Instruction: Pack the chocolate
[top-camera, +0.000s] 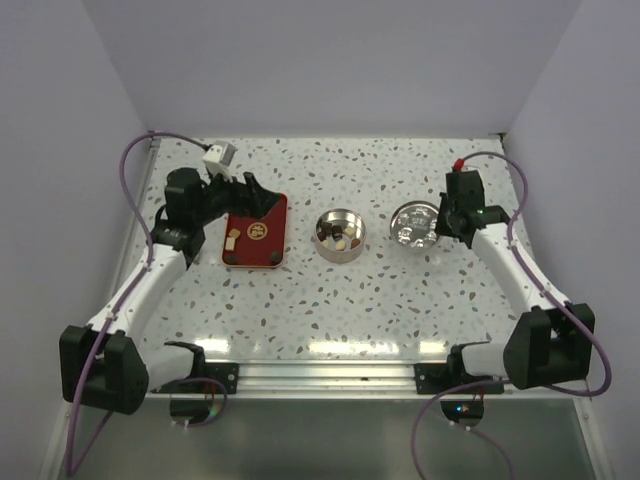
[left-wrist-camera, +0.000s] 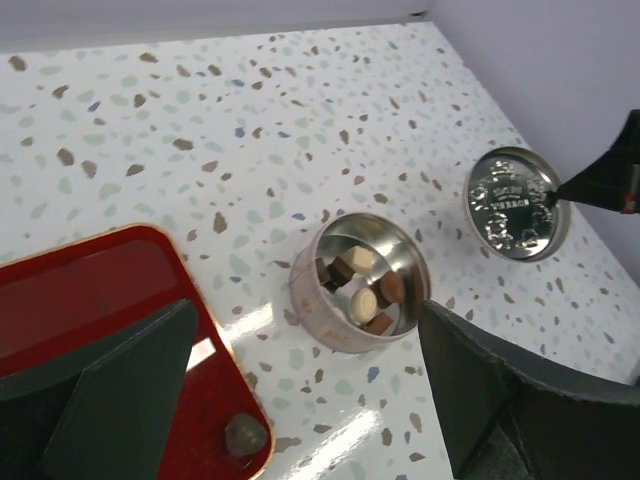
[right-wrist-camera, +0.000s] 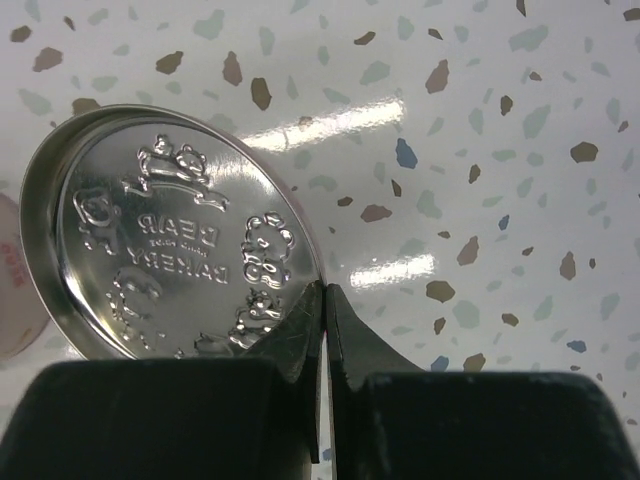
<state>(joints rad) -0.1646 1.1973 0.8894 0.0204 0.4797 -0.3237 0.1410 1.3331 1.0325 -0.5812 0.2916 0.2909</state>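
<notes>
Speckled table (top-camera: 400, 290), red tray (top-camera: 275, 212), tin (top-camera: 340, 255), lid (top-camera: 413, 223)

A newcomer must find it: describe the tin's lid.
On the speckled table, look right of the open round tin holding chocolates. The lid is the shallow silver disc embossed with bears, its rim pinched by the right hand.

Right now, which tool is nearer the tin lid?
Right. The right tool is shut on the rim of the lid; the left tool hangs open at the red tray, beyond the tin.
</notes>
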